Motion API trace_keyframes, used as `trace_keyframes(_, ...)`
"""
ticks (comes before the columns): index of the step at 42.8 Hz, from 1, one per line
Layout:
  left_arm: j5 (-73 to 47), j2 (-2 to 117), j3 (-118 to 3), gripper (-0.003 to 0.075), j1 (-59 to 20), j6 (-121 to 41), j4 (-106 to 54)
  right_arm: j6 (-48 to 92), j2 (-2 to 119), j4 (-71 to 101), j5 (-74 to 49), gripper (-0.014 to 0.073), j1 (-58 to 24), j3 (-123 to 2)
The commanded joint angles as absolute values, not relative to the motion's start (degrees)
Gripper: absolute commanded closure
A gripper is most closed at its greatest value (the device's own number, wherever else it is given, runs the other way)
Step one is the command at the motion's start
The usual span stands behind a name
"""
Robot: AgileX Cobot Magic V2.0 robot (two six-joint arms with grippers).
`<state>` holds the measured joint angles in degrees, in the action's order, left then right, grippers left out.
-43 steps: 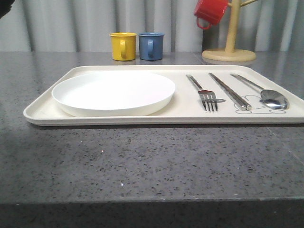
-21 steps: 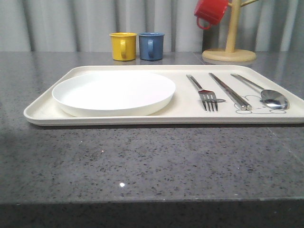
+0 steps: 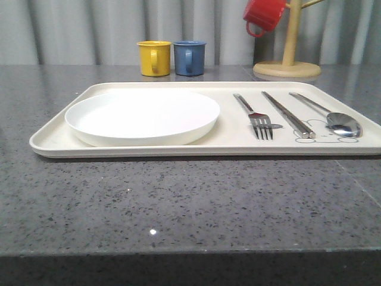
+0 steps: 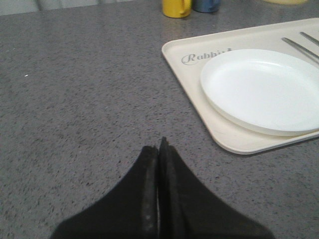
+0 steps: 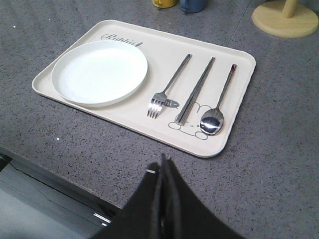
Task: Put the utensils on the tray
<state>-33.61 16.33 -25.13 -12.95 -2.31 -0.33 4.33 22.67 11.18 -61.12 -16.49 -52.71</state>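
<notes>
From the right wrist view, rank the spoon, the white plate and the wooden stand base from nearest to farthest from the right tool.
Measured from the right tool, shut at the table's near edge:
1. Spoon, on the tray's near right end.
2. White plate, on the tray's left half.
3. Wooden stand base, beyond the tray, far right.
</notes>
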Motion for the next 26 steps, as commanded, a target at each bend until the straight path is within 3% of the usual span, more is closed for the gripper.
trace_keyframes(1, -24.8, 11.0, -20.5, 0.074, -8.9, -3.5, -2.8, 4.4, 23.5, 11.4, -56.9, 0.0659, -16.6, -53.9)
trace_keyframes(10, -14.6, -0.1, -8.3, 0.074, -2.2, -4.7, -4.3, 4.4, 23.5, 11.4, -56.9, 0.0659, -16.6, -53.9)
trace_keyframes(26, 3.8, -1.6, 0.5, 0.074, -0.3, -7.2, -2.1, 4.4, 23.5, 11.4, -56.9, 0.0659, -16.6, -53.9)
